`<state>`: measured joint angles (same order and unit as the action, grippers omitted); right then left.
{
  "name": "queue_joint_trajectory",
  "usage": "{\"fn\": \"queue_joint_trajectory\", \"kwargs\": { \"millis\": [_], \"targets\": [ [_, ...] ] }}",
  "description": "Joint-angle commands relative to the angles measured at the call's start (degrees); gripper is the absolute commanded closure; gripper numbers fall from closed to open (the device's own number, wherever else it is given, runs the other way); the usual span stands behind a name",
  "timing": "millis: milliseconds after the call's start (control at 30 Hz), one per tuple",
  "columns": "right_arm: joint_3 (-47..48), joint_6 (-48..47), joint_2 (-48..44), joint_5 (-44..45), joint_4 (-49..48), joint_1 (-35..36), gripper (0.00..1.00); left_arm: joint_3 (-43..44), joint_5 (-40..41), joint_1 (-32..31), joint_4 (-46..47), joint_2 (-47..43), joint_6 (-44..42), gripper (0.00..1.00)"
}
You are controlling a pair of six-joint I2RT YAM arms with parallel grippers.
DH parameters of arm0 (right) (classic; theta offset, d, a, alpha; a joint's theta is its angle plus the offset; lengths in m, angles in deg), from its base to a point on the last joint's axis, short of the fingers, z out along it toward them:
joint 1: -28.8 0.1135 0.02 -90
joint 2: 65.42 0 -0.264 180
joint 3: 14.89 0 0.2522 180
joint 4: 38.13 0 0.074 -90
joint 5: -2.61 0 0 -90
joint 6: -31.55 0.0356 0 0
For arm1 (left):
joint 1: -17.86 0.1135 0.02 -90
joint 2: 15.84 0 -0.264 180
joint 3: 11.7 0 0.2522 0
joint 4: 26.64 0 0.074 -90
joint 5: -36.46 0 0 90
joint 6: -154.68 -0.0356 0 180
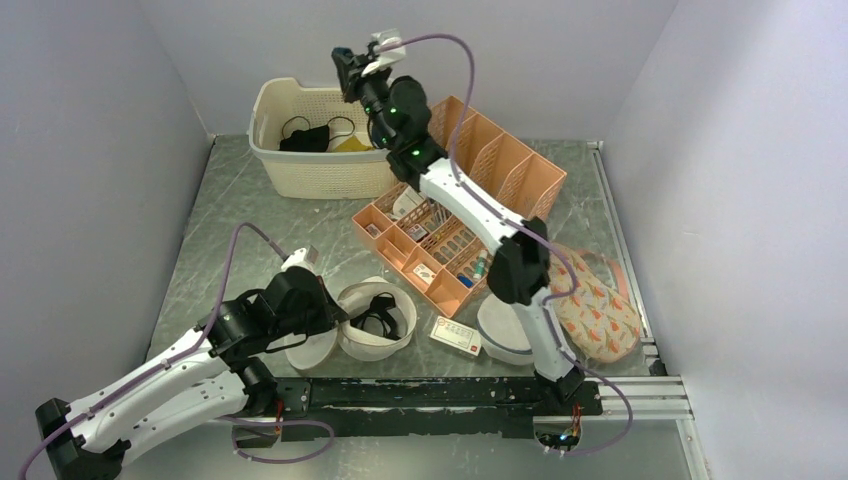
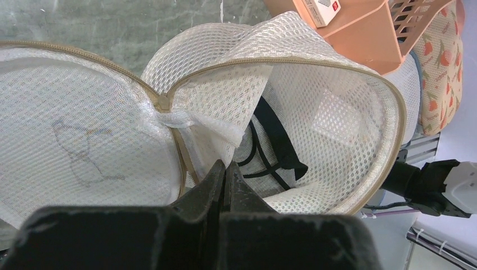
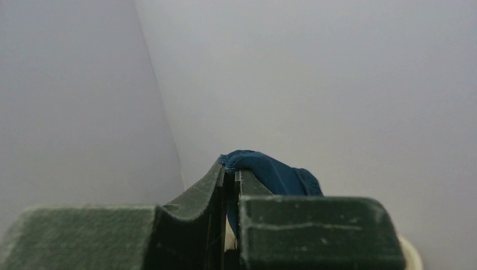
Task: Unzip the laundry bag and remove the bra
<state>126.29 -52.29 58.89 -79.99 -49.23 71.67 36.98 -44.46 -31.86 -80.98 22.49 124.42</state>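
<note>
The left hand [image 2: 225, 169] pinches the open laundry bag [image 2: 337, 118] by the near edge of the desk [image 1: 240, 210] and should hold steady so the bra [image 2: 275, 143] inside lifts out; the right hand [image 3: 230, 174] grips blue cloth [image 3: 278, 175].

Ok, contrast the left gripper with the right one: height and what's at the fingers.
The left gripper sits low at the open laundry bag; the right gripper hangs high near the basket. Left's tips meet white mesh; right pinches blue fabric. Both are shut.
</note>
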Motion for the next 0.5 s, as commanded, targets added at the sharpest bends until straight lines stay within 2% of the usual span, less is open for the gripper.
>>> {"fn": "queue_joint_trajectory", "kwargs": {
  "millis": [0, 200, 467],
  "targets": [
    [8.7, -0.9, 10.8, -0.8, 2.8, -0.9, 1.0, 1.4, 2.0, -0.3, -0.6, -0.8, -0.7, 0.93],
    [1.5, 3.1, 13.6, -5.4, 0.6, -1.0, 1.0, 2.7, 3.7, -0.3, -0.9, 0.9, -1.9, 0.93],
    [4.2, 2.6, 16.3, -4.6, 7.8, -1.0, 1.0, 3.8, 2.6, -0.2, 0.8, 3.7, -2.3, 0.93]
  ]
}}
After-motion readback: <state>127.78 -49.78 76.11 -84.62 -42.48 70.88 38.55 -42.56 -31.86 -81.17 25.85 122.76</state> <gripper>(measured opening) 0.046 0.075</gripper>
